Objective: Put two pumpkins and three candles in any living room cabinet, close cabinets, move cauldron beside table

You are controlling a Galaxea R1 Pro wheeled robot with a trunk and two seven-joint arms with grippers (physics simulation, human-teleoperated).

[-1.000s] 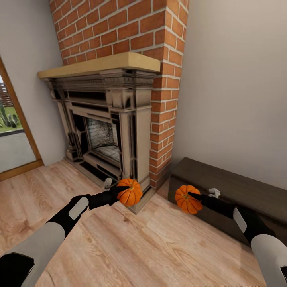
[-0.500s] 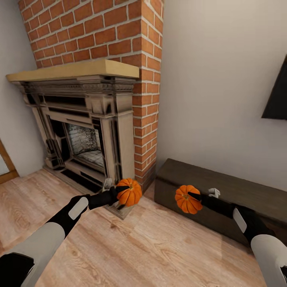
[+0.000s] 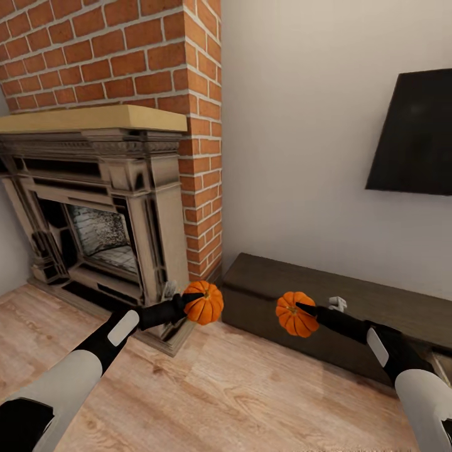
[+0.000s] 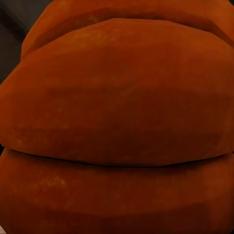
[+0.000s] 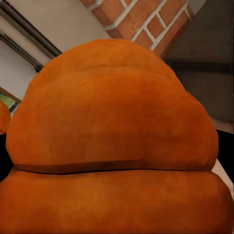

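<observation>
Pale plaster wall and a wood plank floor framed the scene in the head view. Beyond the left gripper rose a red brick chimney, and below its bricks stood a pale carved fireplace topped by a light wooden mantel. Above and beyond the right gripper a black screen hung on the wall. Just past both grippers, against the wall, ran the long, low dark brown cabinet, one front standing open at the right.

Both arms reached forward over the floor. The left gripper was clamped on one pumpkin, carried in the air just in front of the fireplace corner and near the cabinet's end. The right gripper was clamped on the other pumpkin, held off the floor in front of the cabinet's face, its short stem pointing up. The two pumpkins hung at about the same height, apart from each other.

From the left wrist view, orange ribbed skin pressed right up to the lens. From the right wrist view, the second pumpkin's ribs sat just as close, with brick and the dark cabinet behind it.
</observation>
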